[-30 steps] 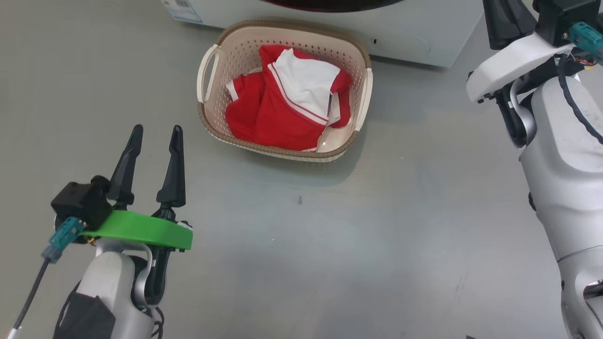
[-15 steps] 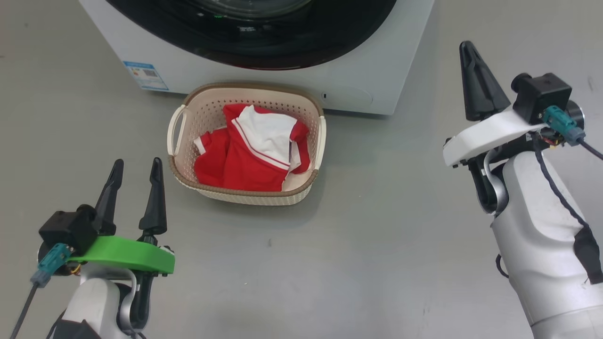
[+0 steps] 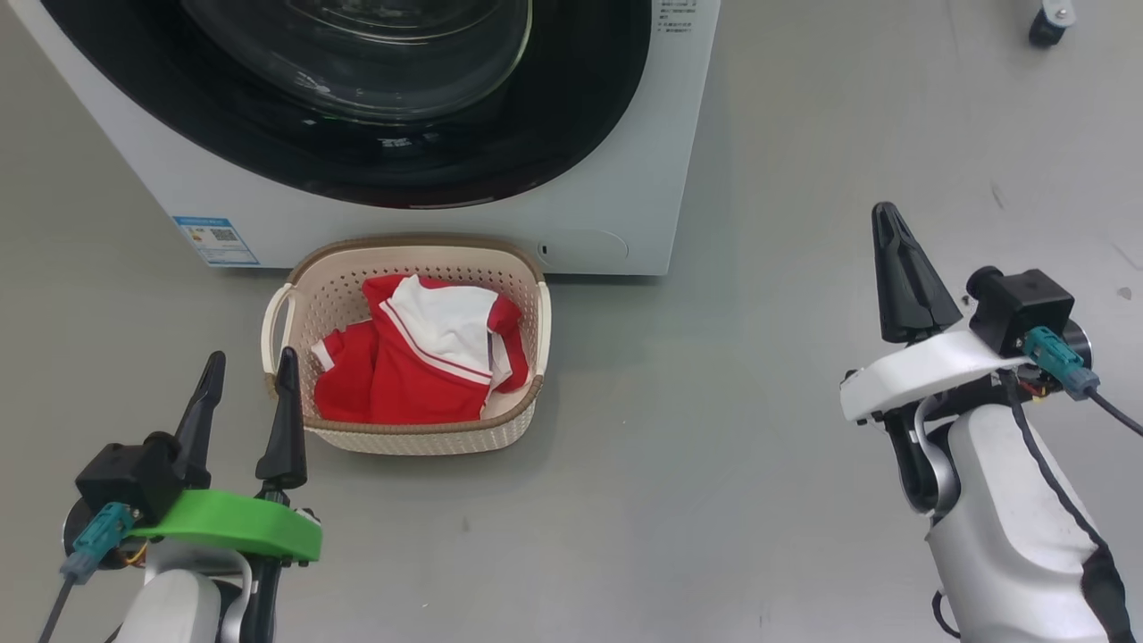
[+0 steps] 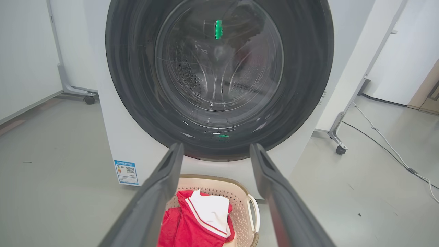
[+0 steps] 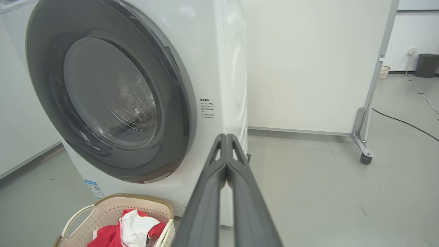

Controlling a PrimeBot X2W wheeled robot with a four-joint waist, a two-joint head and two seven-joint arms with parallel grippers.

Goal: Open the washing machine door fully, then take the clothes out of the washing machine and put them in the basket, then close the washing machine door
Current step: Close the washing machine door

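The white washing machine [image 3: 625, 179] stands at the top of the head view, and its washing machine door [image 3: 375, 98], with black rim and glass bowl, lies flush against the front. In front of it on the floor stands the cream basket [image 3: 295, 313] holding the red and white clothes [image 3: 402, 375]. My left gripper [image 3: 251, 360] is open and holds nothing, just left of the basket. My right gripper [image 3: 884, 219] is shut on nothing, far to the right over bare floor. The left wrist view faces the door [image 4: 219, 144] between open fingers [image 4: 161, 185]. The right wrist view shows shut fingers [image 5: 236, 192] beside the machine's corner.
Grey floor [image 3: 714, 464] surrounds the basket. White partition panels on caster feet [image 4: 339, 149] stand beside and behind the machine. A cable [image 4: 384, 144] runs over the floor at the right. A dark bin [image 5: 426, 65] stands far off.
The head camera has swung up, so the machine and its door have come into the picture and the basket sits lower. Both grippers keep their state.
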